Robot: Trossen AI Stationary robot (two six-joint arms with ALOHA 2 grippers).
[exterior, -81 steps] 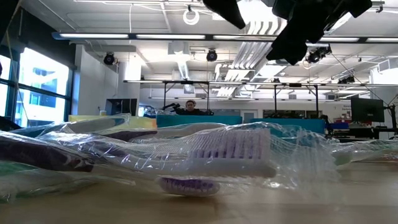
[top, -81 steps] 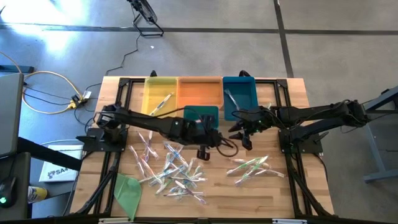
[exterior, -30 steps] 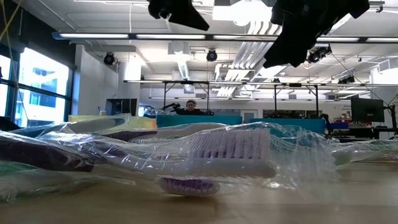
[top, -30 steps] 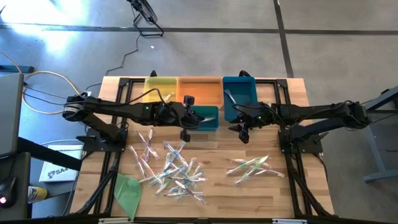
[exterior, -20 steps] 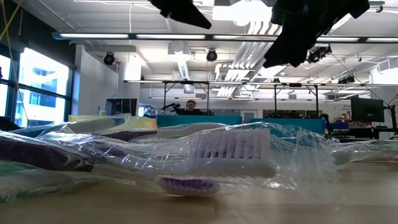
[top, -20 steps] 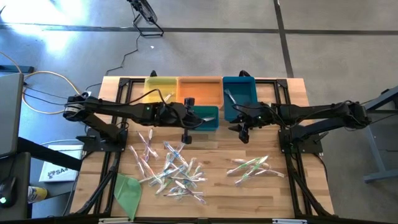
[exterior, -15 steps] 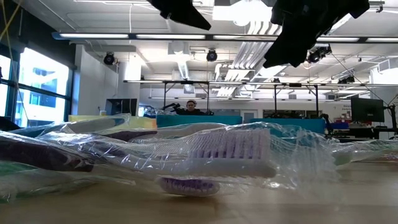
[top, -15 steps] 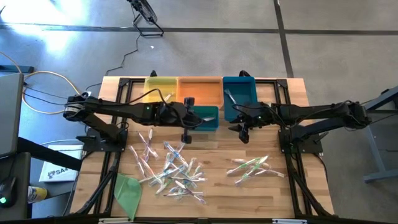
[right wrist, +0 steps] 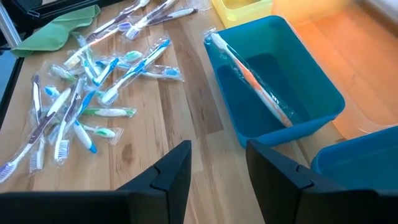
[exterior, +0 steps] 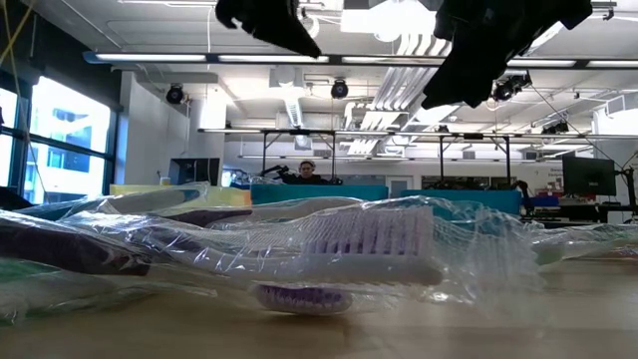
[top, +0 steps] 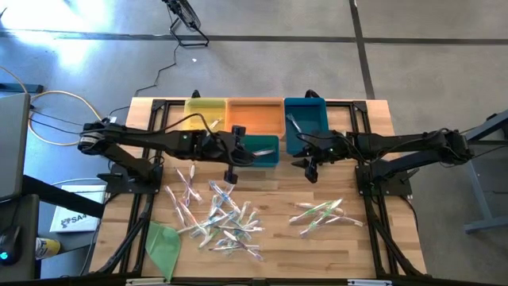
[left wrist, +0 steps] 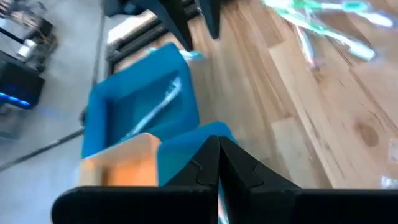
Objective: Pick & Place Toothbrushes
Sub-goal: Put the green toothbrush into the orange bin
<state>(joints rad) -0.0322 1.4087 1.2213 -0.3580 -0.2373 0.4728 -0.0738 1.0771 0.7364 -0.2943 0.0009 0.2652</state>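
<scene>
Several wrapped toothbrushes lie in a loose heap on the table's middle, and a smaller heap lies to the right. Single toothbrushes lie in the yellow bin, the blue bin and the small teal bin. My left gripper hangs shut above the left part of the teal bin; nothing shows between its fingers. My right gripper hangs open in front of the blue bin with nothing between its fingers.
An orange bin stands between the yellow and blue ones along the far edge. A flat green cloth lies at the near left. Bare wood shows between the two heaps and in front of the teal bin.
My left gripper has tipped a little, and its fingertips have swung slightly toward the table's left edge; it stays shut.
</scene>
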